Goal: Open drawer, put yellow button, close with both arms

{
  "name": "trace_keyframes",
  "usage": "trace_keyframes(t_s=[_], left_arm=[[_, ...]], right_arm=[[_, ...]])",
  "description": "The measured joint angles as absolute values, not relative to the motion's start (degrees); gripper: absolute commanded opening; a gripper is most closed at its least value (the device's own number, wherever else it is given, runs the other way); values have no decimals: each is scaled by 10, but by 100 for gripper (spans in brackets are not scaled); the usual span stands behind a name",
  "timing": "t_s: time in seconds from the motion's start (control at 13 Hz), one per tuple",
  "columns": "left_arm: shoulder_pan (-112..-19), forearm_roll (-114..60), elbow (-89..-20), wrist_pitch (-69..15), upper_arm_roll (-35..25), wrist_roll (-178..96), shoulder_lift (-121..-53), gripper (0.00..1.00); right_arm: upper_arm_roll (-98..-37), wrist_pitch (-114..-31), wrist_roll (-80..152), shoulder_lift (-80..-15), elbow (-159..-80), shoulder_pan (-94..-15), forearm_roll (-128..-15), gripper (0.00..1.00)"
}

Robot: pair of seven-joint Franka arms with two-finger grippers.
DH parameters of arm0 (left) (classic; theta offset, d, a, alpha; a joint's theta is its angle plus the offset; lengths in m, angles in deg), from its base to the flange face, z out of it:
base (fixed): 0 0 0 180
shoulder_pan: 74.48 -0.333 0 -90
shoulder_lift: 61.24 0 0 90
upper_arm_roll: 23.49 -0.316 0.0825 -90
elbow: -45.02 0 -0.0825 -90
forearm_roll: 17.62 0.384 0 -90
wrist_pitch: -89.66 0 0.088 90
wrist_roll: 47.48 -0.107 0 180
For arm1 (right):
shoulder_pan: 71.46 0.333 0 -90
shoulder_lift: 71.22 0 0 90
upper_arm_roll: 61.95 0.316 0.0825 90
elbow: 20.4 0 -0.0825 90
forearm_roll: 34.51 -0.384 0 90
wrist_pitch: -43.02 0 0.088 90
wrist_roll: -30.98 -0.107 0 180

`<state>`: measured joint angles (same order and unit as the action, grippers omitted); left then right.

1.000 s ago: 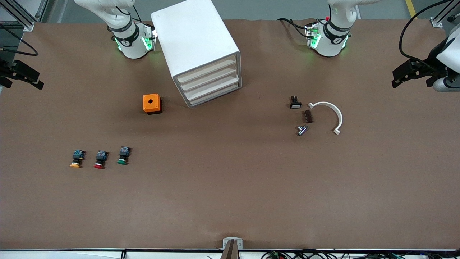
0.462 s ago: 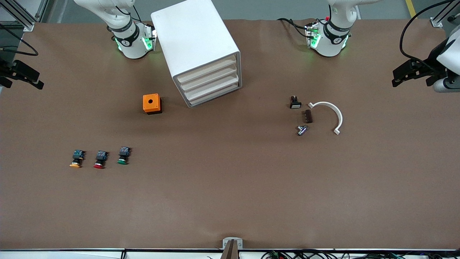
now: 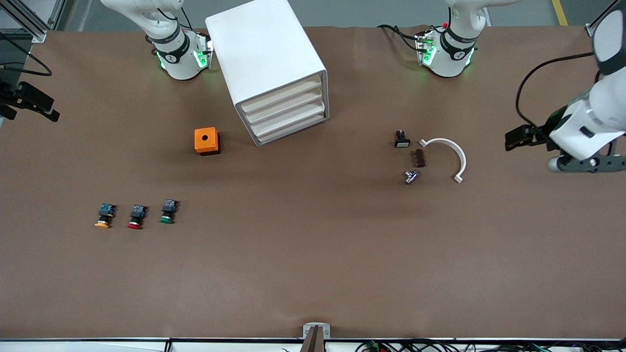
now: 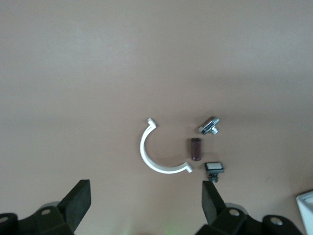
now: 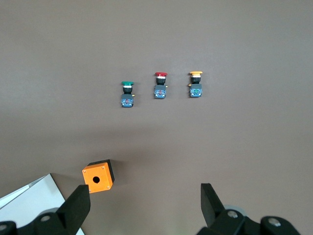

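Well apart from right pincer [image 5: 142, 203], yellow button [image 5: 195, 84]

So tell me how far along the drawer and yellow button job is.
Nothing looks done yet. The top drawer of the cabinet is shut, and the yellow button sits on the table beside the red button. The left gripper, open, hangs over the table's left-arm end; the right gripper is open and holds nothing. Opening, loading and closing all remain.
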<state>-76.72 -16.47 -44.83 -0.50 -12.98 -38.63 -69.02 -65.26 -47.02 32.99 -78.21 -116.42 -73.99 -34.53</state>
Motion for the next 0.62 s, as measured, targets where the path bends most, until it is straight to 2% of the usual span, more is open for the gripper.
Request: trace_keyframes(t_s=[0.62], left_arm=[[-655, -165, -448, -50, -126, -117, -788, 100]], right_arm=[[-653, -476, 330, -782, -1162, -740, -345, 100]])
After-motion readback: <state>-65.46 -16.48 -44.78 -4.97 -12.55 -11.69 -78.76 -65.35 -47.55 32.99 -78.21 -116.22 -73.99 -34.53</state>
